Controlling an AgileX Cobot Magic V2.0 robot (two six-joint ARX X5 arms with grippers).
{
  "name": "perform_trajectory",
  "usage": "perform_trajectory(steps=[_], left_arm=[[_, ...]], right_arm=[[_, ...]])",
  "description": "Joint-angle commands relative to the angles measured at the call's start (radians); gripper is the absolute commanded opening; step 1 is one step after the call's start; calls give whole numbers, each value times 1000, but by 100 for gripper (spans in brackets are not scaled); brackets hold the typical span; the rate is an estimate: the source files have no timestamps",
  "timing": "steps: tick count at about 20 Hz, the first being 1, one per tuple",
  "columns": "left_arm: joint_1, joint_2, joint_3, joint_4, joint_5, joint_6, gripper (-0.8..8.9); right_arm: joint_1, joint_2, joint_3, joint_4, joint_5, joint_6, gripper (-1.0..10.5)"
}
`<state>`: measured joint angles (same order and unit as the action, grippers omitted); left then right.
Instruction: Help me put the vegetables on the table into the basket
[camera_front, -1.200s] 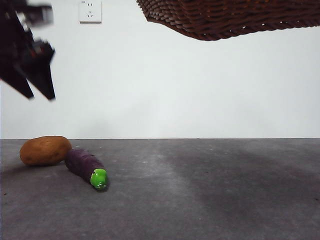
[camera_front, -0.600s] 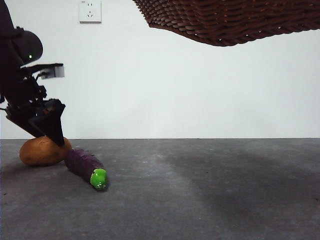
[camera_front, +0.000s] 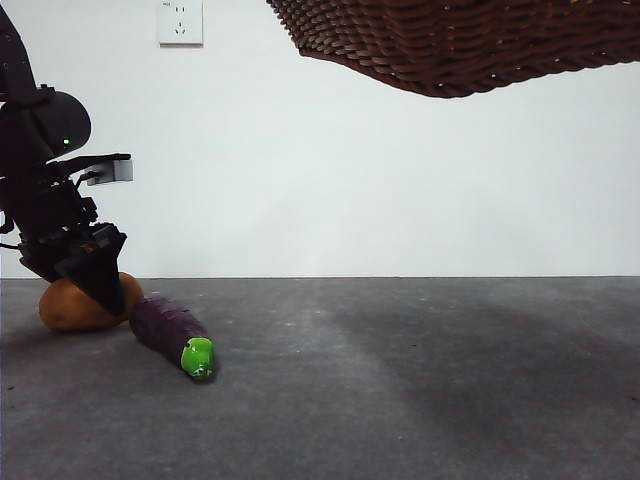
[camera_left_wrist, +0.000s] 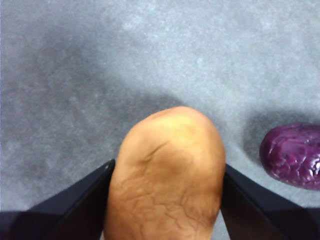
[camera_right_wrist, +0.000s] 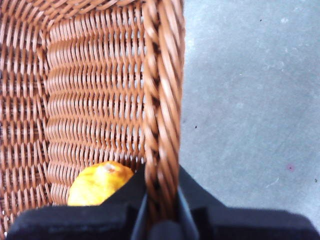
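Observation:
The orange-brown potato (camera_front: 70, 308) lies on the dark grey table (camera_front: 420, 390) at the far left, close beside the purple eggplant (camera_front: 165, 328) with its green cap. My left gripper (camera_front: 88, 283) is down on the potato (camera_left_wrist: 167, 175), closed on it, with one jaw against each side. The eggplant's end (camera_left_wrist: 295, 155) shows beside it. My right gripper (camera_right_wrist: 161, 205) is shut on the braided rim of the brown wicker basket (camera_right_wrist: 162, 100) and holds it in the air at the top right of the front view (camera_front: 460, 40). A rounded yellow thing lies inside the basket.
A white wall socket (camera_front: 180, 22) is on the back wall. The table stretches bare to the right of the eggplant, under the raised basket.
My left gripper has come down from high at the left until its jaws stand around the potato. The basket has shifted only slightly. The potato and eggplant have not moved.

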<state>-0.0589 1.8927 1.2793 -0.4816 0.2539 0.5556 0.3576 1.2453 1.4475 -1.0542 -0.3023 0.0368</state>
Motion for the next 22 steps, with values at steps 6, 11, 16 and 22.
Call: perform_trajectory(steps=[6, 11, 16, 22], left_arm=[[65, -61, 0, -74, 16, -143, -6], [140, -293, 0, -142, 96, -175, -6], [116, -594, -8, -281, 123, -189, -5], [-140, -914, -27, -515, 138, -194, -5]], right_arm=[[-1, -5, 3, 10, 33, 4, -12], [-6, 3, -51, 34, 34, 16, -13], [-6, 3, -227, 162, -11, 71, -12], [-6, 3, -432, 342, -110, 148, -12]])
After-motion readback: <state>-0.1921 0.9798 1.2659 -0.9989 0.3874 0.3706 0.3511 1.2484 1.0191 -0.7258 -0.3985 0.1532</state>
